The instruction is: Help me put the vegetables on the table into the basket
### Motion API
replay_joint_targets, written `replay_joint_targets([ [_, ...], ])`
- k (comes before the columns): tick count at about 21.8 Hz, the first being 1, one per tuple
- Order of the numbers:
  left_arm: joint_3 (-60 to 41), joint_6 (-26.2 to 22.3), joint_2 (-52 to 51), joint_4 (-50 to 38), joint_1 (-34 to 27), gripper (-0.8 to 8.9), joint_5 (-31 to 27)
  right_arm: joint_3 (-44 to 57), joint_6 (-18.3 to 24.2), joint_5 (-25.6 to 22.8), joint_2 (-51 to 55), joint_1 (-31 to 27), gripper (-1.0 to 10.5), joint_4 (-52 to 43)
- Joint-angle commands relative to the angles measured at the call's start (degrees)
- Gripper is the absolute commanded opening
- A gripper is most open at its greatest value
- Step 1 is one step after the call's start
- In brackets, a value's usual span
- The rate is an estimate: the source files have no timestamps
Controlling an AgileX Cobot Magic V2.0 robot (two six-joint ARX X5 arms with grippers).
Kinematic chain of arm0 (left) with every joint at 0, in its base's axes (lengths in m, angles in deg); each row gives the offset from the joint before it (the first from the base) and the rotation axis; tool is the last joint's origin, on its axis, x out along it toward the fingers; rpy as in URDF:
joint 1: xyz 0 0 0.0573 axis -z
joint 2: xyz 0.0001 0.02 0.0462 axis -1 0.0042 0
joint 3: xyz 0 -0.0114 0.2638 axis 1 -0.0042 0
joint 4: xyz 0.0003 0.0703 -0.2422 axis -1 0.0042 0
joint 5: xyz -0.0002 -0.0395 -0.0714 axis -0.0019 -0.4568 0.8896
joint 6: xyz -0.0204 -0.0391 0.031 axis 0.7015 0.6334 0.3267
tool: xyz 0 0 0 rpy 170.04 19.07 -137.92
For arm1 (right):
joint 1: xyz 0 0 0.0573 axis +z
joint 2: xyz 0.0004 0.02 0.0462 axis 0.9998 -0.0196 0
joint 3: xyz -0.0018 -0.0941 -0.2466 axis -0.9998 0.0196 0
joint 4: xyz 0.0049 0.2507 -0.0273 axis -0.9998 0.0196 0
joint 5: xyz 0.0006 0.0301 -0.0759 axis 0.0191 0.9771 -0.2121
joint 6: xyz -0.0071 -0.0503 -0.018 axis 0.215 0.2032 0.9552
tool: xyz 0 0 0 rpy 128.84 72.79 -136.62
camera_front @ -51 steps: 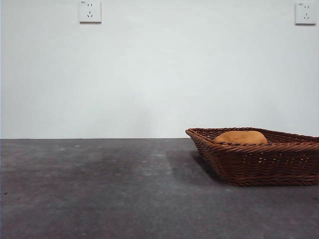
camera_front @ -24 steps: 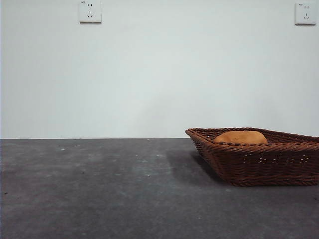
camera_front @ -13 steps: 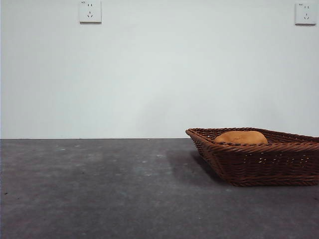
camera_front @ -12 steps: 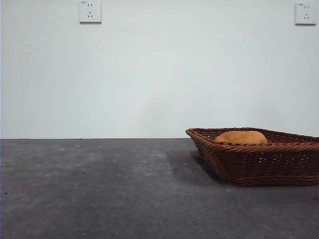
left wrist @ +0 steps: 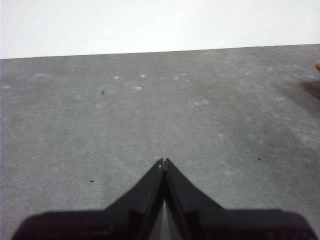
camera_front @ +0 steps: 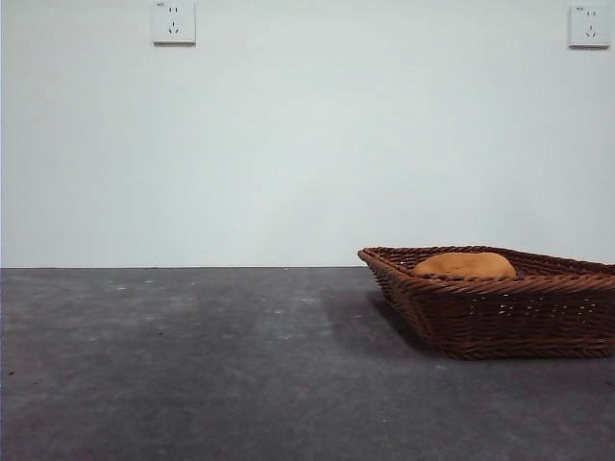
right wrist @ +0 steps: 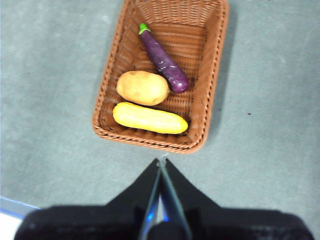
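The brown wicker basket lies on the dark grey table; in the front view the basket stands at the right. Inside it lie the tan potato, a long yellow vegetable and the purple eggplant with a green stem. In the front view only the potato's top shows above the rim. My right gripper is shut and empty, high above the table beside the basket's near rim. My left gripper is shut and empty over bare table.
The basket's shadow falls at the edge of the left wrist view. Two wall sockets sit on the white wall behind the table. A pale table edge shows in the right wrist view.
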Motion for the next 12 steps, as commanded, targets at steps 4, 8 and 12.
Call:
replay_joint_targets([
  [4, -0.61, 0.31, 0.59, -0.44, -0.20, -0.04, 0.00, -0.04, -0.09, -1.36, -0.04, 0.04, 0.0, 1.29],
  [8, -0.61, 0.31, 0.87, -0.44, -0.20, -0.04, 0.00, 0.04, 2.05, -1.46, 0.04, -0.04, 0.0, -3.34],
  [12, -0.61, 0.31, 1.33, -0.44, -0.20, -0.04, 0.00, 5.88, 2.86, -0.76, 5.77, -0.11, 0.0, -24.85],
])
